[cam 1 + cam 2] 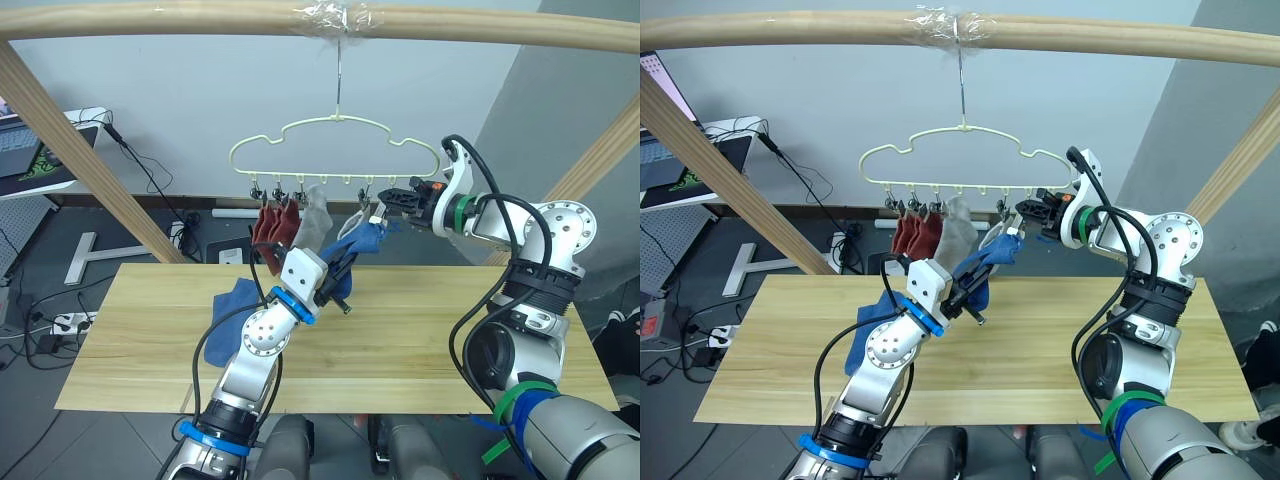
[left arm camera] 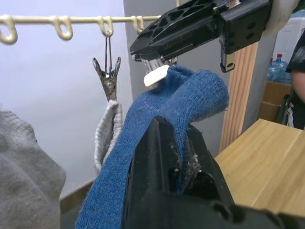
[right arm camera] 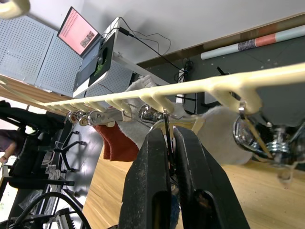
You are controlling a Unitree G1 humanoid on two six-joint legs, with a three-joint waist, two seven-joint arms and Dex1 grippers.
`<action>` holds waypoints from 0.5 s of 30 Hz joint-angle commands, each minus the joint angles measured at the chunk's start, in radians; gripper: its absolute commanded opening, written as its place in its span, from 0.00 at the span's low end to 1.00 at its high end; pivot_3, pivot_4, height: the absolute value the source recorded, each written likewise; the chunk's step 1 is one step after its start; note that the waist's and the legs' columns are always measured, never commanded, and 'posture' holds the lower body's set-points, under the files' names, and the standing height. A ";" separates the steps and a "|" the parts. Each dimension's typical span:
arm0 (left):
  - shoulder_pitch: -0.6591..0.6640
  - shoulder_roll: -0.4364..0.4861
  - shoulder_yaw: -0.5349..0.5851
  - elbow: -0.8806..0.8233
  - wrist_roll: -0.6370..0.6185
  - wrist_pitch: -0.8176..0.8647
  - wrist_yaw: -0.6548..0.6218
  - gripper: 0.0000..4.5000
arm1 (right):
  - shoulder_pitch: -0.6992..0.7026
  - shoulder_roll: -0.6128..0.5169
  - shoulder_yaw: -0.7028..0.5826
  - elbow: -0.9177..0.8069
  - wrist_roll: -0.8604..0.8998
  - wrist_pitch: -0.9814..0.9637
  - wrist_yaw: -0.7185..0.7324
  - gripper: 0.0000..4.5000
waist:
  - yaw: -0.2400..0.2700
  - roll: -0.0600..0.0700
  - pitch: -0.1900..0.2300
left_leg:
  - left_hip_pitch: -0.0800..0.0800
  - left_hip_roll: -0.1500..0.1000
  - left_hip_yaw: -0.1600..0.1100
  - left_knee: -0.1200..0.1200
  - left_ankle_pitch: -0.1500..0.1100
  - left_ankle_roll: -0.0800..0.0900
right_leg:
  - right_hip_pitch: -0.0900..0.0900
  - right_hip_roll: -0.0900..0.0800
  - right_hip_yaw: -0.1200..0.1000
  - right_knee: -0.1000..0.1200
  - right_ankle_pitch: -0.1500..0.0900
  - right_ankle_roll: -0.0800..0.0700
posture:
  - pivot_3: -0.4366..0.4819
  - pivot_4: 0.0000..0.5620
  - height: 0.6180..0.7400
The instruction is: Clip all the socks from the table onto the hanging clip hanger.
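Closest to us, our left tool [image 1: 343,272] is clamped shut on a soft blue ankle sock [image 1: 362,243], lifting its cuff up toward the hanger. In the left wrist view the blue fabric runs right between the black fingers [image 2: 157,157] and its top end touches a small metal clip with a white pad [image 2: 156,75].

Below that, a second blue ankle sock [image 1: 228,318] lies crumpled on the long light wooden plank table [image 1: 420,340], just beside our left arm.

A bit further out, our right tool [image 1: 392,203] is squeezed closed on that same clip, at the right part of the hanger. In the right wrist view the two fingers [image 3: 147,171] pinch the clip's thin metal stem between them.

Behind both tools hangs the thin pale yellow wire clip hanger with the wavy top [image 1: 335,128], hooked on a thick wooden frame bar [image 1: 180,18]. Two rust red socks [image 1: 275,226] hang from the left clips, side by side and touching. A light grey sock [image 1: 314,222] hangs next to them, and another light grey sock [image 2: 107,131] shows clipped just beside the blue one.
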 commanded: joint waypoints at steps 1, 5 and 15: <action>-0.015 0.011 -0.006 -0.015 0.043 -0.063 0.030 0.00 | -0.008 0.003 -0.025 -0.014 -0.004 0.021 -0.019 0.00 | 0.000 0.000 0.000 | 0.000 0.000 0.000 0.000 0.000 0.000 | 0.000 0.000 0.000 0.000 0.000 0.000 | 0.48 0.35 1.00; -0.036 0.010 -0.003 0.005 0.064 -0.082 0.054 0.00 | -0.014 0.010 -0.035 -0.015 -0.006 0.031 -0.021 0.00 | 0.000 0.000 0.000 | 0.000 0.000 0.000 0.000 0.000 0.000 | 0.000 0.000 0.000 0.001 0.000 0.000 | 0.48 0.35 1.00; -0.052 0.012 -0.015 0.033 0.105 -0.116 0.079 0.00 | -0.025 0.037 -0.080 -0.012 0.017 0.048 -0.042 0.00 | 0.000 0.000 0.000 | 0.000 0.000 0.001 0.000 0.000 0.000 | 0.000 0.000 0.000 0.001 0.000 0.000 | 0.48 0.36 1.00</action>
